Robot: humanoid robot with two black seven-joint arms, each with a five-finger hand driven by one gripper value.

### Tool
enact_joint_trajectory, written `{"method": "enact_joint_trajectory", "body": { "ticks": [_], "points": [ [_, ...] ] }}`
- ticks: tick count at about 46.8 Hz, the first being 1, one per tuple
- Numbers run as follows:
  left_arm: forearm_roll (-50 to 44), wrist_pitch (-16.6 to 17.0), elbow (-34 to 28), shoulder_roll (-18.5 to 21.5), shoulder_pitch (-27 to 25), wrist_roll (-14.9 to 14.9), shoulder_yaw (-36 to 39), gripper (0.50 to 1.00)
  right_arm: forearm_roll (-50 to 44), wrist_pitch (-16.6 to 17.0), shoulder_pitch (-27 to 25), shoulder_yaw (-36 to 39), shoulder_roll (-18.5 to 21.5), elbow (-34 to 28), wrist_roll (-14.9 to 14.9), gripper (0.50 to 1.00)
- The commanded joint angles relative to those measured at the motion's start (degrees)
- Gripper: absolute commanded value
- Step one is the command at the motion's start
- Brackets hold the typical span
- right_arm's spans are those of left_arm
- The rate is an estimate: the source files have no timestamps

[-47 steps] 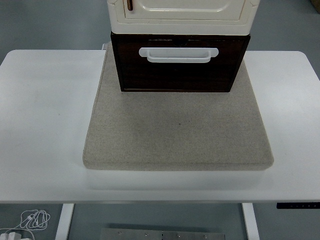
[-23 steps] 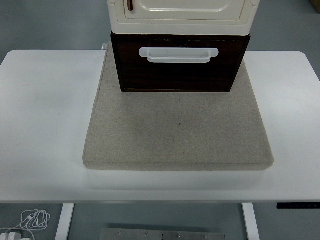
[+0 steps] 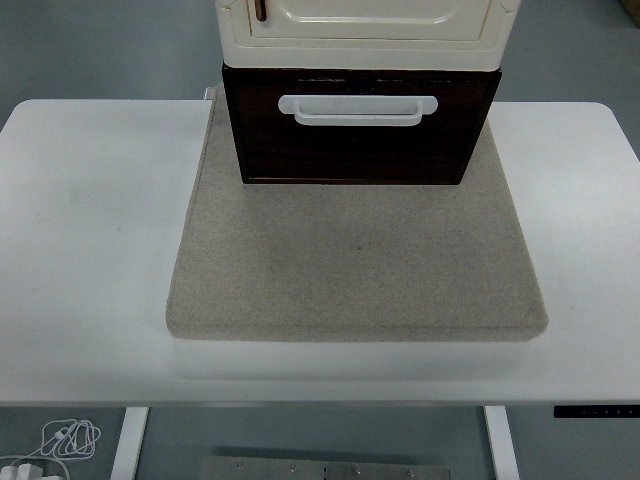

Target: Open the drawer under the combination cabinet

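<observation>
No hands are showing over the table (image 3: 90,200) right now, neither left nor right, so I cannot tell how the fingers are set or whether they are holding anything. With no fingers to measure from, places here have to be given from the cabinet and the table edges.

The cabinet (image 3: 365,22) is sitting at the far middle, cream on top, and the drawer (image 3: 360,140) is sitting directly beneath it, dark brown, its face turned toward the near edge. It is looking fully closed: the front is lying flush with the frame around it, no gap showing. The white handle (image 3: 357,109) is running across the upper part of that face, a wide bar standing a little proud of the panel, which is leaving room for fingers to hook in behind it.

The whole unit is resting on the far part of a grey mat (image 3: 355,260), and that mat is probably there to keep the cabinet from sliding when the pull comes. The open stretch of mat in front of the drawer is giving it room to travel toward the near edge.

So the task is looking not yet begun. My read: a hand needs to be coming in, curling under that handle, and drawing straight toward the near edge.
</observation>
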Motion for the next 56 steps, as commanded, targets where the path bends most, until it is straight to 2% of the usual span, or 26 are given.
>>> {"method": "enact_joint_trajectory", "body": {
  "ticks": [1,5,11,17,25,29,41,56],
  "points": [
    [0.0,-1.02,-1.44,-0.32,-2.39,2.5,0.82,1.0,-0.02,0.0,-0.02,0.0,0.0,0.0,0.0,0.926],
    [0.0,-1.37,-1.88,-1.37,-5.46,4.7,2.92,1.0,-0.02,0.0,-0.02,0.0,0.0,0.0,0.0,0.926],
    [0.09,-1.37,-1.88,-5.94,-11.35,8.04,8.63,1.0,-0.02,0.0,0.07,0.0,0.0,0.0,0.0,0.926],
    [0.0,-1.37,-1.88,-8.49,-16.45,10.33,14.08,1.0,-0.02,0.0,-0.02,0.0,0.0,0.0,0.0,0.926],
    [0.0,-1.02,-1.88,-13.41,-21.2,15.25,21.03,1.0,-0.02,0.0,0.07,0.0,0.0,0.0,0.0,0.926],
    [-0.18,-0.67,-1.79,-15.96,-21.47,17.44,22.88,1.0,-0.02,0.0,-0.02,0.0,0.0,0.0,0.0,0.926],
    [-1.06,1.44,0.31,-24.57,-21.02,27.55,26.22,1.0,-0.02,0.0,-0.02,0.0,0.0,0.0,0.0,0.926],
    [-2.81,2.5,5.41,-29.94,-21.46,34.06,28.95,1.0,-0.02,0.0,0.07,0.0,0.0,0.0,0.0,0.926]
  ]
}}
